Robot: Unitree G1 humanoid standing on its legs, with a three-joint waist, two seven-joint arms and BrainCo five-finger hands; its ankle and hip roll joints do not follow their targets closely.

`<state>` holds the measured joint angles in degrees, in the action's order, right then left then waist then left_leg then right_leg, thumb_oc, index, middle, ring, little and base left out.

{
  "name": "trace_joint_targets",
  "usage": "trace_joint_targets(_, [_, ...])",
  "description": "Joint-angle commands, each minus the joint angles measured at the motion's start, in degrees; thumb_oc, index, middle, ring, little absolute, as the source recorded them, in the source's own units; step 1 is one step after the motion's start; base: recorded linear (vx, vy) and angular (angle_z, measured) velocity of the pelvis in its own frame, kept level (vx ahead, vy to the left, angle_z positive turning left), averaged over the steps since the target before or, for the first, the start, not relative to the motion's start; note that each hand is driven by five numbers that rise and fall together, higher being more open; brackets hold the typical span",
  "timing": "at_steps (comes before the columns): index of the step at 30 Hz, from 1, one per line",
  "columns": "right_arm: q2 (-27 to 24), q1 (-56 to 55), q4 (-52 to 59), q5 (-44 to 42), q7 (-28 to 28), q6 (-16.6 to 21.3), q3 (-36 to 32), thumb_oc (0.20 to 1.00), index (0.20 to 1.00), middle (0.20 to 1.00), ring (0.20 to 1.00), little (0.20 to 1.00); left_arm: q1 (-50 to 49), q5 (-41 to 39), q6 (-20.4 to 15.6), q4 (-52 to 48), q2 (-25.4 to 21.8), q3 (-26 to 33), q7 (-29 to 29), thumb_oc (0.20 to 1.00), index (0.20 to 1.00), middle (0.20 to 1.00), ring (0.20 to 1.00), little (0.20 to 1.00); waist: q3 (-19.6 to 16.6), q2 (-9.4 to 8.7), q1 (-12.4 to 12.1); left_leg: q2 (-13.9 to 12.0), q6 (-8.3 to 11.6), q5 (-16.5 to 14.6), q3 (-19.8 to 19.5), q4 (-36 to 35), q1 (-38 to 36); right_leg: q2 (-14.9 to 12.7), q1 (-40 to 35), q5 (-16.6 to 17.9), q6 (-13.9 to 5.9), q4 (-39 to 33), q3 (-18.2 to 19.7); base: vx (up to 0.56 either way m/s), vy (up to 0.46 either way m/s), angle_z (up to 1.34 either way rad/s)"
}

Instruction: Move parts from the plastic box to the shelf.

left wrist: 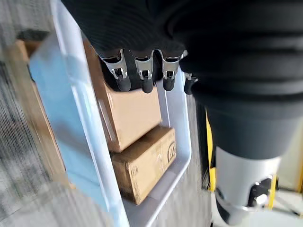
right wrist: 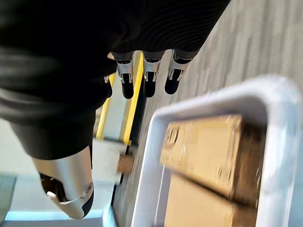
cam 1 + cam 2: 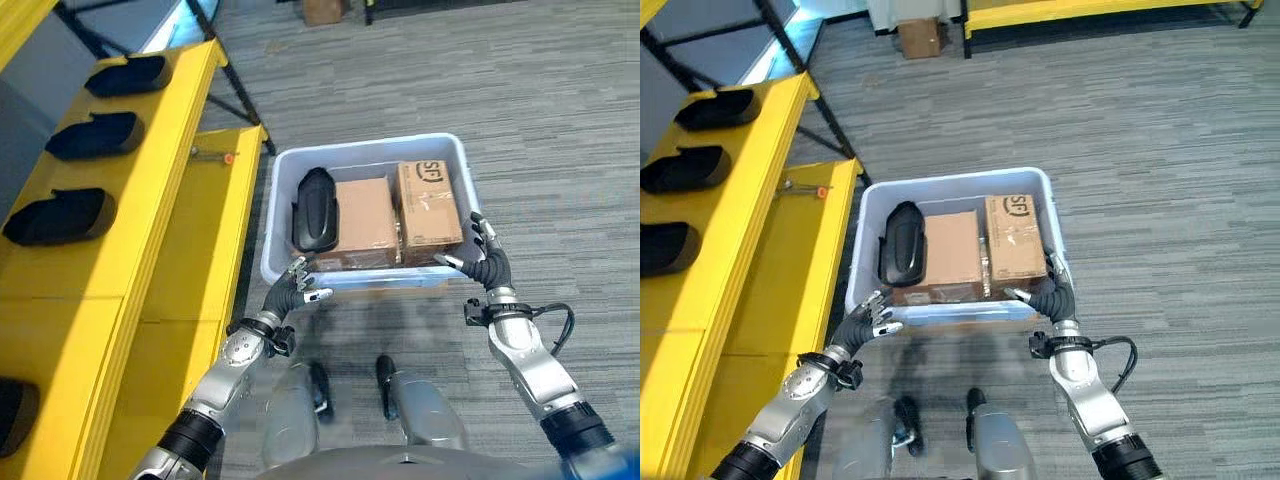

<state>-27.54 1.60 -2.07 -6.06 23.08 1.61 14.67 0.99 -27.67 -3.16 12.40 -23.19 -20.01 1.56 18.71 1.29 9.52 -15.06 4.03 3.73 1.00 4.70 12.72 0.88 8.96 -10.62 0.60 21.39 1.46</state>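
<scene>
The white plastic box (image 3: 282, 215) sits on the carpet beside the yellow shelf (image 3: 170, 230), holding a black part (image 3: 315, 208) and two cardboard cartons (image 3: 398, 215). Left hand (image 3: 297, 283) and right hand (image 3: 484, 258) hover at its near corners, fingers loosely spread, empty.

One plastic box (image 3: 283, 262) holds two cardboard boxes (image 3: 365, 222) and one black part (image 3: 316, 208).

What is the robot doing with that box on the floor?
It is reaching toward a plastic box on the carpet, its left hand and right hand open at the near corners, holding nothing. Inside lie one black part and two cardboard boxes. More black parts already sit on the yellow shelf beside it.
</scene>
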Motion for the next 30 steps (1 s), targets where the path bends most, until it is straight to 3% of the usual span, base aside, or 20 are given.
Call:
trace_joint_targets(1, [-6.07,0.82,4.93,1.42,-0.09,2.67,-0.29,1.000,1.000,1.000,1.000,1.000,-2.38,-1.26,-4.78,-4.39,0.89,2.37,0.85,1.000,1.000,1.000,1.000,1.000,-0.67,2.18,-1.15,-1.35,1.19,8.77,2.01,-1.11,-5.68,-4.37,-3.36,-3.71,-0.08,3.62,-3.04,0.27,0.610,-0.65])
trace_joint_targets(3, [-7.01,0.06,5.13,1.38,-0.70,3.45,-1.18,1.000,1.000,1.000,1.000,1.000,-1.85,-2.08,-5.35,-2.95,1.21,2.17,1.37,1.000,1.000,1.000,1.000,1.000,-0.20,2.98,-0.30,-1.66,1.26,7.08,4.05,-2.27,-5.05,-5.36,-3.05,-5.70,-0.24,6.83,-3.08,0.15,0.382,-0.38])
trace_joint_targets(6, [-7.09,0.14,4.37,0.64,-2.36,3.09,-1.48,1.000,1.000,1.000,1.000,1.000,-1.53,-3.18,-4.78,-2.74,0.86,2.57,1.48,1.000,1.000,1.000,1.000,1.000,0.19,3.70,-0.18,-0.69,1.25,3.60,3.30,-0.34,-5.53,-6.31,-0.48,-7.61,-0.76,11.89,-2.02,0.10,0.289,-0.25])
trace_joint_targets(8, [-6.31,-0.49,4.53,0.31,-2.24,2.35,-1.82,1.000,1.000,1.000,1.000,1.000,-1.11,-3.98,-3.97,-2.36,1.25,2.33,2.05,1.000,1.000,1.000,1.000,1.000,0.20,4.26,0.46,-0.17,1.66,2.73,5.31,1.19,-6.67,-7.27,-0.30,-7.03,-0.98,11.51,-2.71,0.10,0.262,-0.59])
trace_joint_targets(15, [-5.65,1.45,4.75,1.72,-1.52,1.34,-1.80,1.000,1.000,1.000,1.000,1.000,0.55,-4.63,-4.10,-2.63,1.94,0.19,1.29,1.000,1.000,1.000,1.000,1.000,0.71,5.14,0.00,4.00,1.31,-0.72,6.16,0.02,-8.58,-8.72,-0.26,-3.59,-2.19,5.99,-4.15,0.01,0.172,0.04])
trace_joint_targets(21, [-5.20,4.07,5.83,4.17,-0.11,1.96,-1.66,1.000,1.000,1.000,1.000,1.000,0.55,-4.47,-4.62,-4.35,1.68,-0.49,0.74,1.000,1.000,1.000,1.000,1.000,1.71,4.55,-1.72,5.00,1.11,-1.22,5.61,0.05,-7.50,-8.77,0.13,-2.49,-2.06,3.89,-6.02,-0.03,0.009,0.24])
trace_joint_targets(28, [-5.14,11.27,5.61,7.76,2.17,2.14,-2.04,1.000,1.000,1.000,1.000,1.000,1.73,-3.82,-5.57,-5.00,1.21,-1.62,1.60,1.000,1.000,1.000,1.000,1.000,3.40,3.52,-4.13,4.90,1.22,-0.91,4.22,1.44,-4.93,-8.26,1.83,-3.51,-0.83,6.56,-8.16,-0.03,-0.065,0.10])
trace_joint_targets(30, [-5.62,15.56,5.11,7.75,2.76,0.12,-3.07,1.000,1.000,1.000,1.000,1.000,2.00,-3.10,-4.94,-5.88,0.76,-1.96,2.82,1.000,1.000,1.000,1.000,1.000,4.00,3.19,-5.37,4.96,1.24,-0.73,3.41,2.01,-4.20,-8.19,2.03,-4.02,-0.45,7.95,-9.07,0.04,-0.110,0.07])
